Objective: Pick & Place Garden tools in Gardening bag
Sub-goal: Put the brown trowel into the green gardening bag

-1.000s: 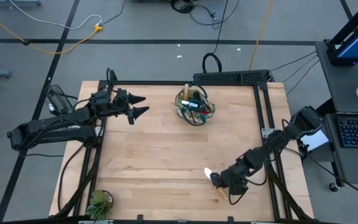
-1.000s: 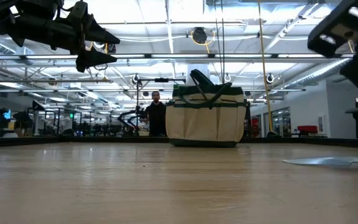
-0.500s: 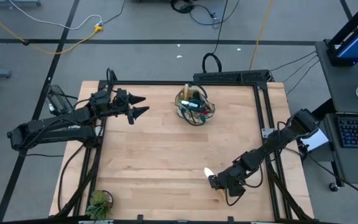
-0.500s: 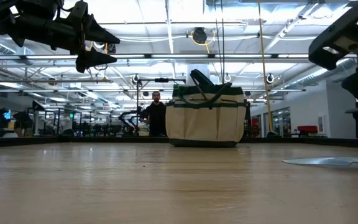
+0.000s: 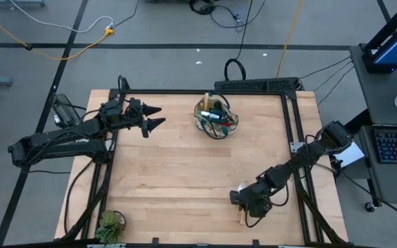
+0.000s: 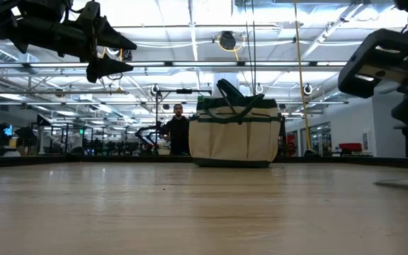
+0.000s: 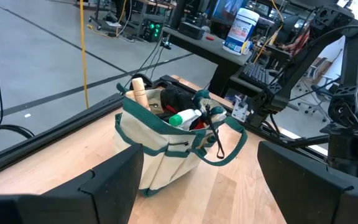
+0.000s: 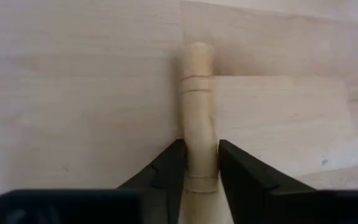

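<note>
A trowel with a pale wooden handle (image 8: 196, 93) lies on the table near its near right corner. In the high view the handle end (image 5: 242, 219) shows below my right gripper (image 5: 245, 204), which is down on the trowel. Part of the silver blade (image 6: 406, 183) shows in the low view. The tan-olive gardening bag (image 5: 216, 117) with green trim stands upright at the far middle and holds several tools and a green spray bottle (image 7: 184, 117). My left gripper (image 5: 156, 116) hangs open in the air to the bag's left, pointing at it. My right gripper has the trowel's wooden handle (image 8: 197, 155) pinched between its two fingers (image 8: 166, 168), one on each long side, some way back from the free end (image 8: 196, 53). The fingers come from above. The trowel lies flat on the table.
A small leafy potted plant (image 5: 109, 224) stands at the near left corner. A black frame rail (image 5: 291, 117) runs round the table's edges. Bare wood lies between the bag and the trowel. A person (image 6: 178, 131) stands far behind the table.
My right gripper has moved a little toward the table's left and near edges and lower, over the trowel, so less of its blade shows in the high view. In the low view less of the blade shows, only at the right edge.
</note>
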Controlling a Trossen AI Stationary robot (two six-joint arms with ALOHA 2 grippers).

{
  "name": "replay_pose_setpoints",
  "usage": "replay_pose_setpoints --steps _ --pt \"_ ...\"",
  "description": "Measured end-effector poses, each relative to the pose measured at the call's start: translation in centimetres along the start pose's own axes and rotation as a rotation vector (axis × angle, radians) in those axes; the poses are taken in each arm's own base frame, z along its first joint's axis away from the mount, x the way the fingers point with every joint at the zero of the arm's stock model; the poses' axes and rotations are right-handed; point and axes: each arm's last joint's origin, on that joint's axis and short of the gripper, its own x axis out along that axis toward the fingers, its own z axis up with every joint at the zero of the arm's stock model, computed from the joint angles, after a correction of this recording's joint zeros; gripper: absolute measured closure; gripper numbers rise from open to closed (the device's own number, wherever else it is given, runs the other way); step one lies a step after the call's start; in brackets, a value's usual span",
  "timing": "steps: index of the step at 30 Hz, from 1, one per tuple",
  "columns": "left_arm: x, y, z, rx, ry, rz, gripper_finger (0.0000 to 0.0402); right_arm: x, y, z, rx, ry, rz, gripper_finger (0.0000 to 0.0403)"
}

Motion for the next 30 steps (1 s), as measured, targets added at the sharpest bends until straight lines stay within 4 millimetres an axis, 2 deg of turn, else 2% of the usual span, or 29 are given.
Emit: replay_pose_setpoints --steps 5,15,23,30 --pt "0.0 0.0 0.0 0.000 0.000 0.000 0.0078 0.0 0.0 0.0 0.102 0.006 -0.006 0.0347" --pt "0.0 0.0 0.0 0.002 0.000 0.000 0.0078 -0.4 -0.2 0.1 0.368 0.036 -0.068 0.0345" --pt "0.0 0.0 0.0 0.006 0.001 0.000 0.0078 -2.9 -1.4 0.2 0.482 0.106 -0.331 0.0350" --pt "0.0 0.0 0.0 0.002 0.000 0.001 0.0078 -5.9 -3.4 0.0 0.669 -0.005 -0.539 0.0350"
